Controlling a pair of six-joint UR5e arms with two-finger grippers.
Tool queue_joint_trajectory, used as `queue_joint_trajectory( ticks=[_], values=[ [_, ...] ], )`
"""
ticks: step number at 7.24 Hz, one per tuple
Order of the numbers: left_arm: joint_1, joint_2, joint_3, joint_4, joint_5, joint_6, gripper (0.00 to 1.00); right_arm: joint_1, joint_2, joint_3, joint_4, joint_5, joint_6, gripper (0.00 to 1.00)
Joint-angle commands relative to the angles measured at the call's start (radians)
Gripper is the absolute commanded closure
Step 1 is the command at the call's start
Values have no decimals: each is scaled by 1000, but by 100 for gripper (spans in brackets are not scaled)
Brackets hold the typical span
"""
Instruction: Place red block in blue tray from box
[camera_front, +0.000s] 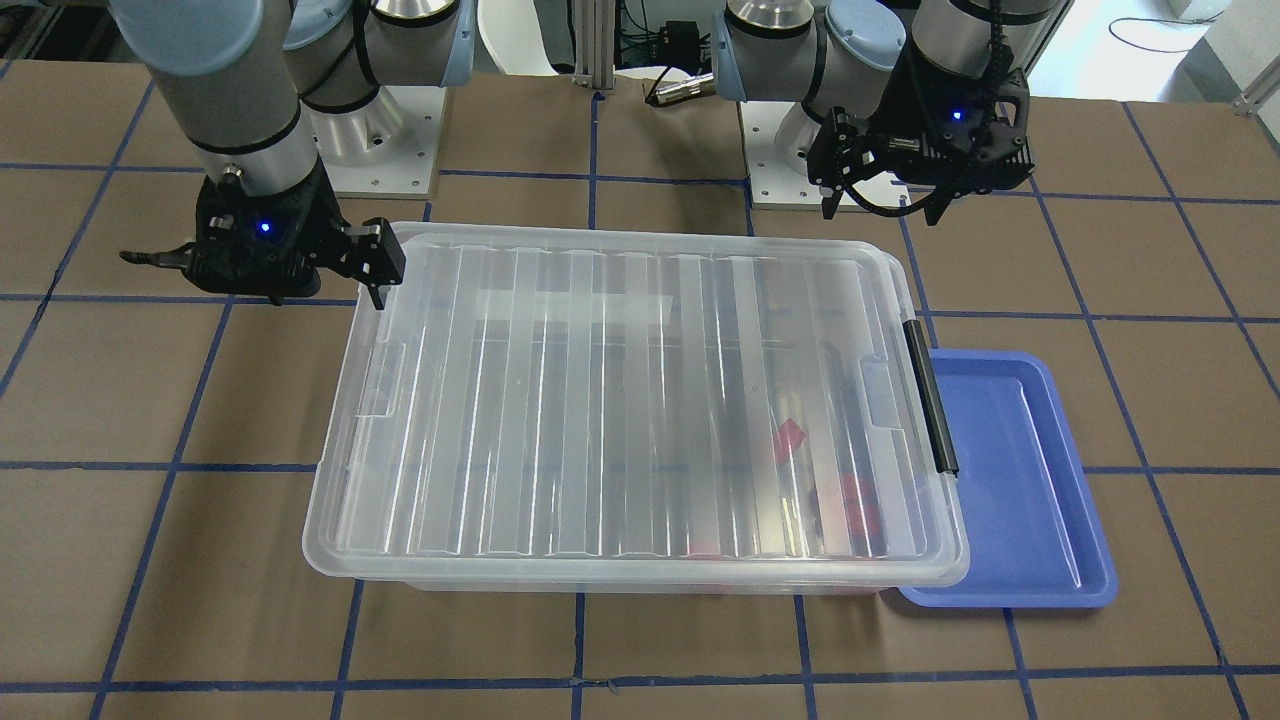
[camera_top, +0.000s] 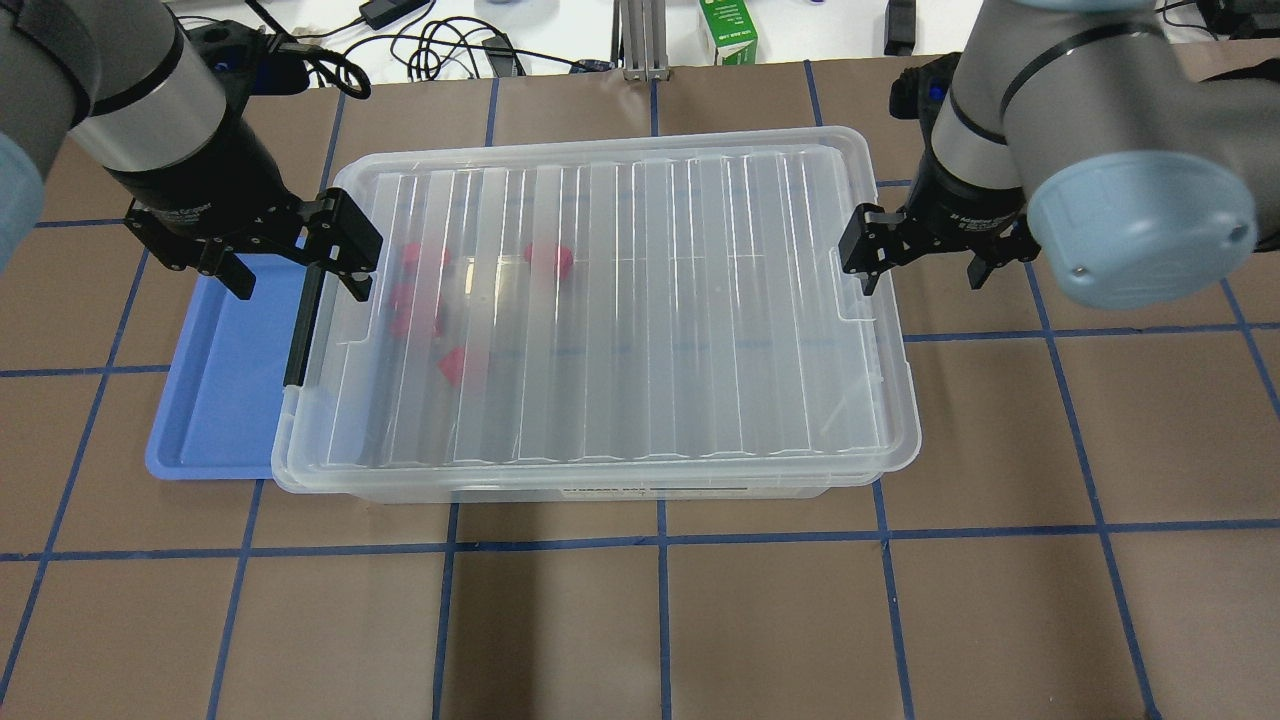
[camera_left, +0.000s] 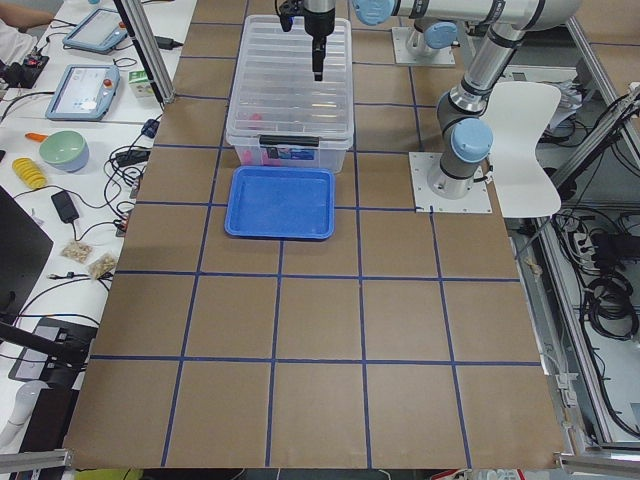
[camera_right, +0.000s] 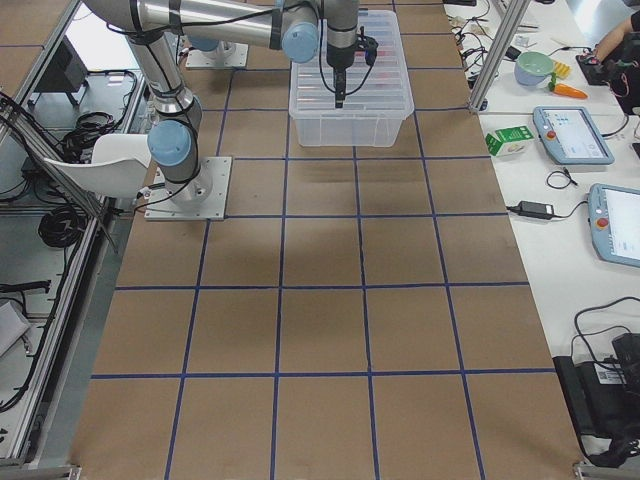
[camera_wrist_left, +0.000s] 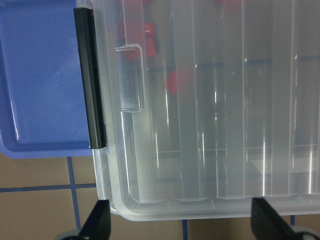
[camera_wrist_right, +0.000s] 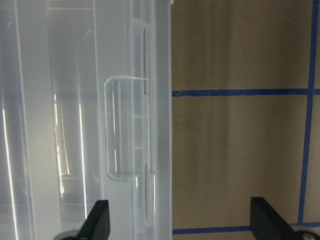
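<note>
A brown table (camera_top: 660, 620), ruled into squares by blue tape. Carries the box (camera_top: 700, 300) near the middle — lid on, black latch (camera_top: 303, 325) at one short end. Bears the blue tray (camera_top: 225, 400) flat against that latch end, one long edge tucked under the lid's overhanging rim. Holds two white mounting plates (camera_front: 415, 150) along the robot's side.

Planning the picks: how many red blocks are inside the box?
4 red blocks, blurred through the box lid: two by the latch end, one just inward, one nearer the middle. Others may be hidden.
</note>
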Motion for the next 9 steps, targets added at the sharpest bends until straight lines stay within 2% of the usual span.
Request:
queue_joint_trajectory(
  ticks=[1,5,7,9],
  values=[
    [-1,0,1,0,-2,0,0,0,33,46,-95,2,1,0],
    [1,0,0,0,0,0,0,-29,71,58,-183,0,-45,2],
    [-1,0,1,0,-2,0,0,-39,94,58,-188,-1,-59,2],
    [1,0,0,-2,3,2,0,-110,91,61,-182,-3,-158,2]
  ],
)
